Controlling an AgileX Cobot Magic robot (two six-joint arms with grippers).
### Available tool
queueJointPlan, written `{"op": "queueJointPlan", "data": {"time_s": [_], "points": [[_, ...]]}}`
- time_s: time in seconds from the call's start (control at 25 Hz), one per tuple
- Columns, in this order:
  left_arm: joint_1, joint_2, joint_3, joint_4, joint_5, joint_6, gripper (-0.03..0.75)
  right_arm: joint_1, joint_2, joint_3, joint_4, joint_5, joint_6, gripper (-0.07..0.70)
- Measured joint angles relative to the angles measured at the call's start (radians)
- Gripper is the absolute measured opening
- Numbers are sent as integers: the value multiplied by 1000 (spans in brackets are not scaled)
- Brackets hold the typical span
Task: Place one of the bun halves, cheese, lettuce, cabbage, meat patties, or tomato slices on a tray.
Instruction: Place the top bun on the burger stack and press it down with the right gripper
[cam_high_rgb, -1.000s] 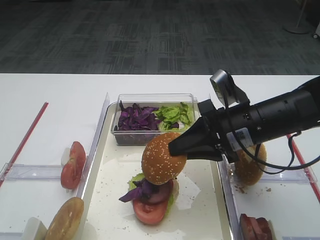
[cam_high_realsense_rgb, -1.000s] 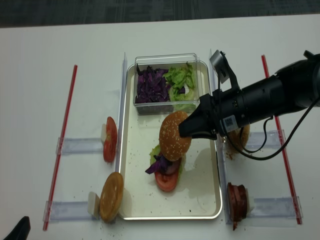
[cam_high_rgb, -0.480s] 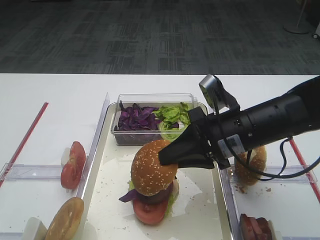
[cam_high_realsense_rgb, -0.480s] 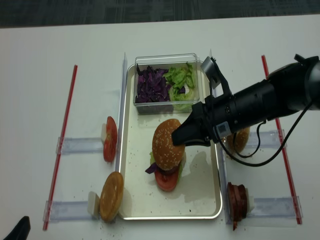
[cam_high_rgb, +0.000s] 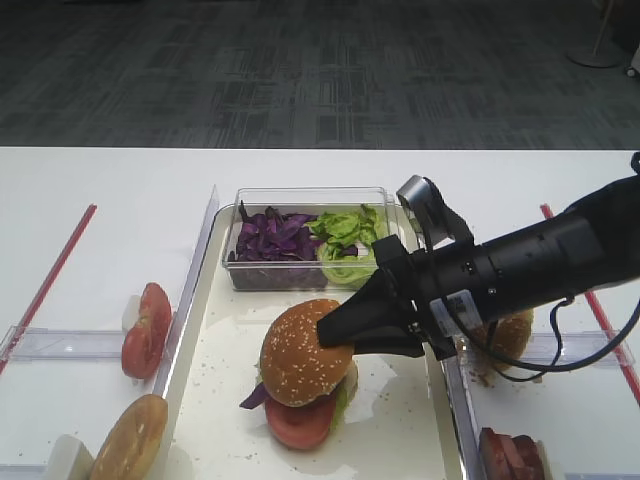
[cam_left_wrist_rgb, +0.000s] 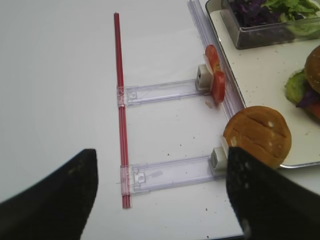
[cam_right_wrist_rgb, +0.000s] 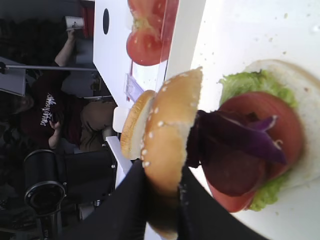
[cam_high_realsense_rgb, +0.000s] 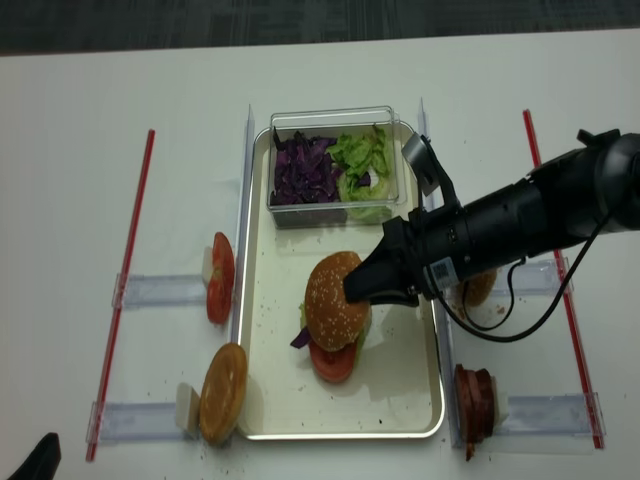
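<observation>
While the left gripper (cam_left_wrist_rgb: 160, 195) is hanging with its jaws spread wide over the bare table (cam_left_wrist_rgb: 60, 75), the right gripper (cam_high_rgb: 340, 335) is pinching the sesame bun top (cam_high_rgb: 300, 350) by its edge. It is holding the bun against a stack of tomato slice (cam_high_rgb: 298, 422), purple cabbage (cam_high_rgb: 254, 397) and lettuce (cam_high_rgb: 342, 390) lying on the tray (cam_high_rgb: 400, 440). Beyond that, a clear box (cam_high_rgb: 305, 197) of cabbage and lettuce is sitting at the tray's far end.

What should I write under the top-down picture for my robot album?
Right gripper lowers the round golden-brown sesame bun top onto the tomato, cabbage and lettuce stack on the long cream-white tray.
</observation>
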Motion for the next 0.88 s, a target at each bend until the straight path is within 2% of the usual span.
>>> {"op": "queueJointPlan", "data": {"time_s": [0.88], "points": [[0,0,0,0,0,0,493,0,36,0,31,0,-12,169]]}}
